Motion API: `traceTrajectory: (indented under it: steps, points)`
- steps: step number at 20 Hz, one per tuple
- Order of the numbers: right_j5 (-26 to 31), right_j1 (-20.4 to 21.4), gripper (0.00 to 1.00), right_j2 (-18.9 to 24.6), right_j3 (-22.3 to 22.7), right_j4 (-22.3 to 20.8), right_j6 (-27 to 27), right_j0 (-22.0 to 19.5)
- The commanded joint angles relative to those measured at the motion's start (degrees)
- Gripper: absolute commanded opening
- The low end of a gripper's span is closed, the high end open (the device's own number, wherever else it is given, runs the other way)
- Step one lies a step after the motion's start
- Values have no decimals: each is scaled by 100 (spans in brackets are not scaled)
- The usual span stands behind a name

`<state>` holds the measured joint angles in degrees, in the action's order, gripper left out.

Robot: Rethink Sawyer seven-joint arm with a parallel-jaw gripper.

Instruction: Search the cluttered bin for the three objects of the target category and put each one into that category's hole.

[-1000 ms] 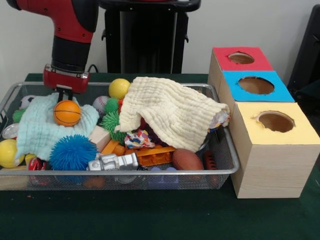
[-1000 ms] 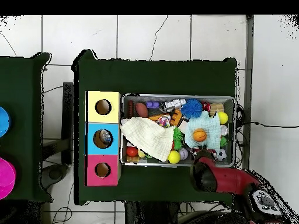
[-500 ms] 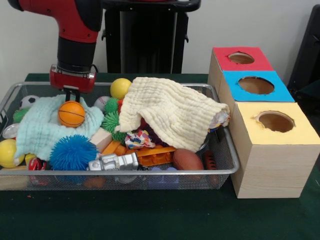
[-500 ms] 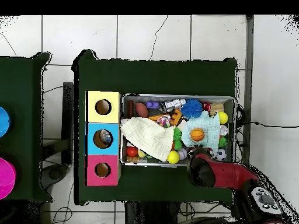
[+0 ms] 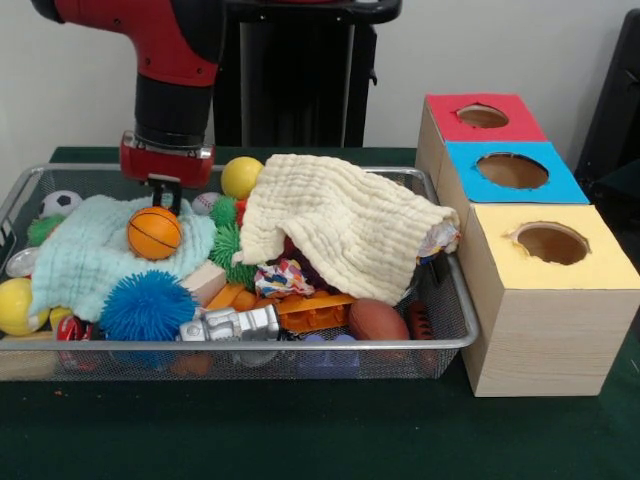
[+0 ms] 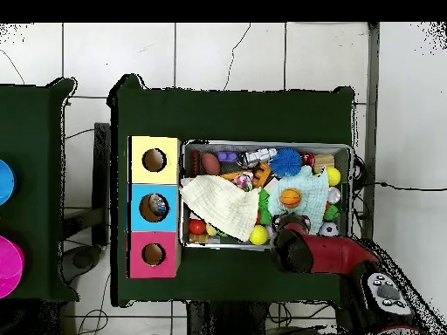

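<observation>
A small orange basketball (image 5: 154, 232) rests on the pale green cloth (image 5: 80, 262) at the left of the wire bin (image 5: 240, 345). My gripper (image 5: 158, 207) comes straight down onto its top and is shut. From overhead the basketball (image 6: 290, 198) shows just beyond the red arm (image 6: 301, 250), which hides the gripper itself. Three wooden boxes stand beside the bin, with a red hole (image 5: 482, 116), a blue hole (image 5: 512, 170) and a yellow hole (image 5: 551, 243). In the overhead view, something small lies inside the blue hole (image 6: 156, 206).
A cream cloth (image 5: 340, 225) covers the bin's middle and right. Around it lie a blue spiky ball (image 5: 146, 306), a yellow ball (image 5: 239, 176), a second yellow ball (image 5: 15, 305), a brown football (image 5: 377, 320), a silver toy robot (image 5: 230, 324), a baseball (image 5: 205, 203) and a soccer ball (image 5: 60, 203).
The arm and gripper have shifted right in the front view, towards the cream cloth, and the orange basketball has travelled along with them.
</observation>
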<state>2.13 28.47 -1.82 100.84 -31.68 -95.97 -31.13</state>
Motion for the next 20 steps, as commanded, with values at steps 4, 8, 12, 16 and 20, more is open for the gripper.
traceTrajectory:
  steps: [4, 8, 12, 16, 20]
  points:
    - [693, 526, 0, -840, -306, 644, -1096, 1710]
    - [896, 862, 0, -725, -112, 827, -936, 1664]
    - [1121, 1070, 0, -438, 60, 1024, -795, 1500]
    - [1087, 1010, 0, -288, 108, 1236, -874, 1573]
    - [943, 871, 0, -73, 222, 1399, -920, 1545]
